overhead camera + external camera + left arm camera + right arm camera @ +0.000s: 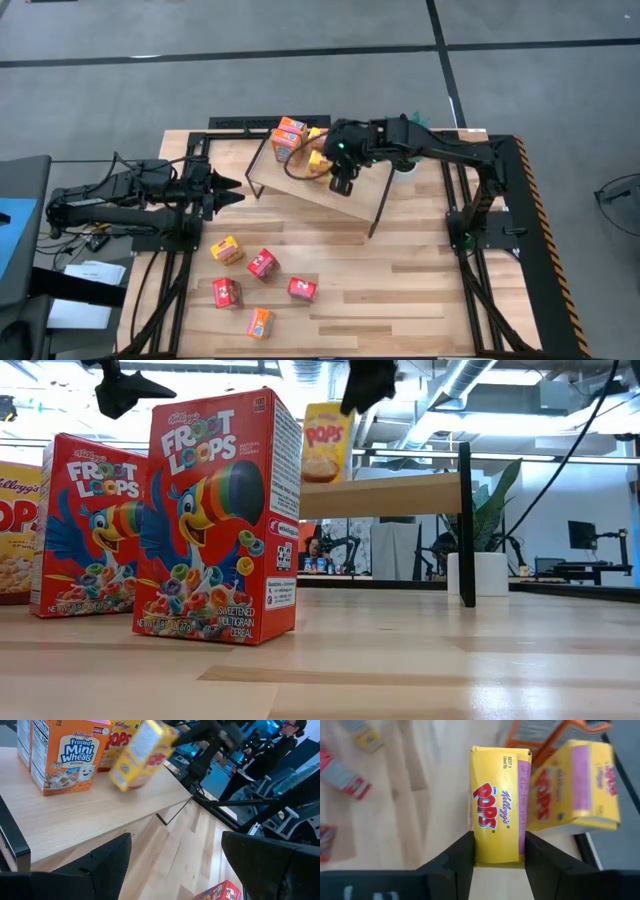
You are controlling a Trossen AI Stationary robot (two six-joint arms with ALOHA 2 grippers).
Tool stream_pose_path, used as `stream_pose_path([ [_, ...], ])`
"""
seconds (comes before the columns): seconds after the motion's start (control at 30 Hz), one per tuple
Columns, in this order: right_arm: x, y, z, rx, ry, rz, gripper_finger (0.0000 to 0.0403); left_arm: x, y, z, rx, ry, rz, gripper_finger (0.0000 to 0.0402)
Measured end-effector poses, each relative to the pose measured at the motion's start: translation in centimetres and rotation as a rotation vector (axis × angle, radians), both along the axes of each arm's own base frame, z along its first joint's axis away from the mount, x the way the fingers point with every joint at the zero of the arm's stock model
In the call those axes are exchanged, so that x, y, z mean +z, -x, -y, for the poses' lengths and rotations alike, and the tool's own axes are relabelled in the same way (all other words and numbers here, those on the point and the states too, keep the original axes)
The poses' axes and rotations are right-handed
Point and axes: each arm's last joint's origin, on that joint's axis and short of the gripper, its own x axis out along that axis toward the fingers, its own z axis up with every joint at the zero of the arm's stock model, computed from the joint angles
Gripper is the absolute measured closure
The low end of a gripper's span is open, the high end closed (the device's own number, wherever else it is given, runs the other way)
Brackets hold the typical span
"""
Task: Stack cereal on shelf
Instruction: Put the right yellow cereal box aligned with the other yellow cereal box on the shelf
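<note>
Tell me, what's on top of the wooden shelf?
On the shelf stand an orange Mini Wheats box and a yellow Pops box. The right gripper holds another Pops box above it; more may be hidden.

In the low view the leftmost yellow Pops box point(12, 530) is cut off by the picture's edge. The right wrist view blurs the second yellow box point(575, 785) and the boxes on the desk point(342, 775).

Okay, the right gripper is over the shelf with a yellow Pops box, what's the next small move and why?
Probably lower it a little and set it down. The right gripper grips the yellow Corn Pops box between its fingers over the shelf, beside another Pops box and the Frosted Mini Wheats box; in the left wrist view it hangs tilted.
</note>
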Motion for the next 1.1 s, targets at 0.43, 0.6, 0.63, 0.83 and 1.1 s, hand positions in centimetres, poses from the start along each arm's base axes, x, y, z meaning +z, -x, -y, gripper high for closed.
stream_pose_path([
  [0.43, -0.6, -0.1, 1.8, -0.032, 0.018, -0.024, 0.0230, 0.0, 0.0, -0.1, 0.024, -0.005, 0.003, 0.0101],
  [0.6, -0.6, -0.2, 1.8, -0.029, 0.019, -0.024, 0.0220, 0.0, 0.0, -0.1, 0.025, -0.006, 0.002, 0.0101],
  [0.63, -0.6, -0.2, 1.8, -0.029, 0.019, -0.024, 0.0216, 0.0, 0.0, -0.1, 0.026, -0.006, 0.002, 0.0101],
  [0.83, -0.6, -0.2, 1.8, -0.030, 0.019, -0.024, 0.0188, 0.0, 0.0, -0.1, 0.026, -0.006, 0.002, 0.0101],
  [1.1, -0.6, -0.2, 1.7, -0.036, 0.013, -0.023, 0.0163, 0.0, 0.0, -0.1, 0.025, -0.006, 0.002, 0.0101],
])
